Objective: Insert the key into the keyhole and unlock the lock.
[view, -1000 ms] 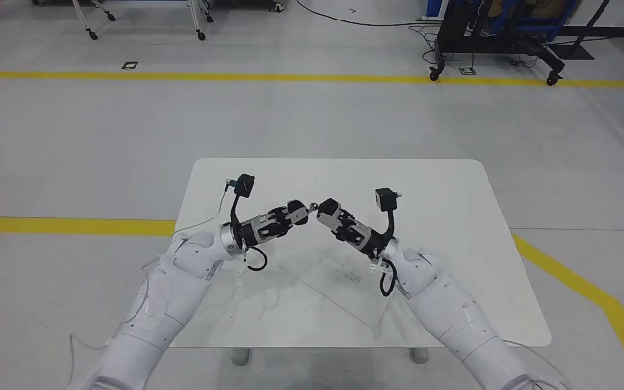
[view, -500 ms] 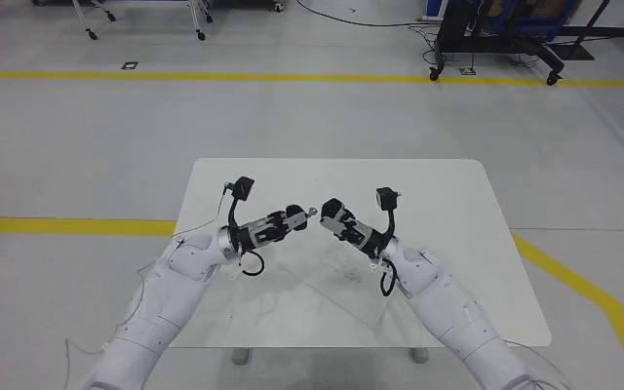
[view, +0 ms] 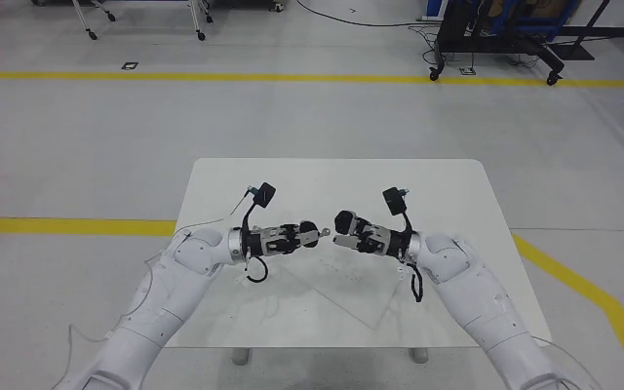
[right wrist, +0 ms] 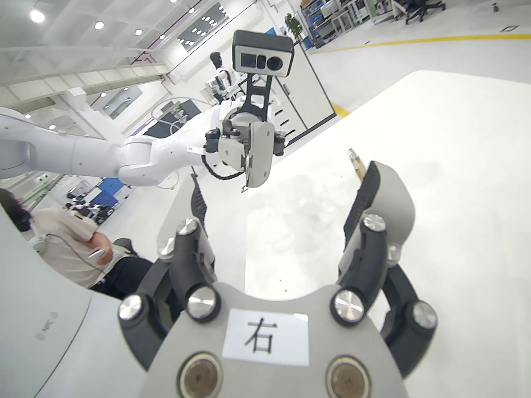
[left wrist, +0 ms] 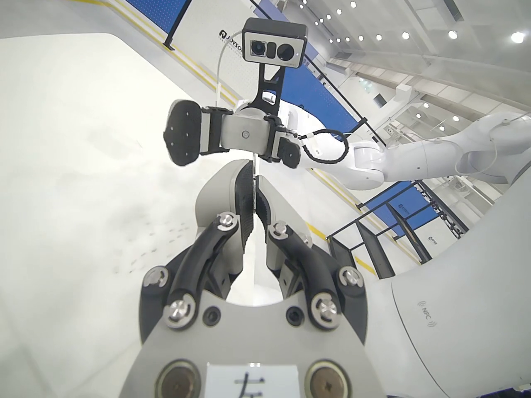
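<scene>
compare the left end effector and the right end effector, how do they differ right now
The left end effector is shut on a thin metal key; the right end effector has its fingers spread wide, with bare table showing between them. The left one clamps its key in the middle; the right one has only a small brass piece at one fingertip, grip unclear. Both hang above the table, facing each other.

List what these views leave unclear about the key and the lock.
Key: edge-on in the left wrist view, pinched in the left gripper; teeth unreadable.
Brass piece: right wrist view, mostly hidden behind a finger of the right gripper; lock or not, unclear.
Keyhole: too small to find in the top view.
</scene>
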`<state>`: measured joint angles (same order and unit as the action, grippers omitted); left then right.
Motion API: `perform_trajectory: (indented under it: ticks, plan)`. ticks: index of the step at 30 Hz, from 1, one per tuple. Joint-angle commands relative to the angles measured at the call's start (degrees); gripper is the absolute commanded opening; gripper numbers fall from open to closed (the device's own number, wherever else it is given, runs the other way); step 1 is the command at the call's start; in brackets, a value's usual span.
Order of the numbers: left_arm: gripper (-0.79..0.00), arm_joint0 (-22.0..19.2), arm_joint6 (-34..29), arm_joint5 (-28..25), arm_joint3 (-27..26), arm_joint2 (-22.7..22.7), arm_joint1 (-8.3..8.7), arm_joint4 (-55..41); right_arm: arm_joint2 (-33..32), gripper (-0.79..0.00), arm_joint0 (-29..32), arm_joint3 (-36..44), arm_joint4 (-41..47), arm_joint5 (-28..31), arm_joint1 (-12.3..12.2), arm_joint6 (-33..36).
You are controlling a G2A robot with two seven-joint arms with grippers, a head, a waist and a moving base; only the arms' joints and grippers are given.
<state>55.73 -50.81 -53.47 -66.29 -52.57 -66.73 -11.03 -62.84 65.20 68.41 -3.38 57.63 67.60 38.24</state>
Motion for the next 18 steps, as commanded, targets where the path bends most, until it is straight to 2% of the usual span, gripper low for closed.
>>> perform_trajectory:
  ticks: [1, 6, 13, 18]
  plan:
    - [-0.785, -0.5, -0.1, 0.1, 0.1, 0.7, 0.11, 0.5, 0.9, -0.465, -0.8, -0.6, 4.0, 0.4, -0.2, 3.3]
    - [-0.785, -1.4, 0.0, 0.0, 0.4, 2.2, 0.54, 0.7, 2.1, -0.554, -2.1, -1.7, 9.3, 0.4, -0.6, 7.4]
    - [-0.785, -2.3, 0.5, -0.5, 1.2, 3.6, 1.05, 0.2, 4.6, -0.570, -3.5, -2.6, 11.8, -0.3, -1.1, 8.7]
    - [-0.785, -3.1, 0.7, -0.7, 1.7, 4.5, 1.26, 0.2, 6.4, -0.643, -4.5, -3.3, 12.9, -0.1, -1.2, 8.5]
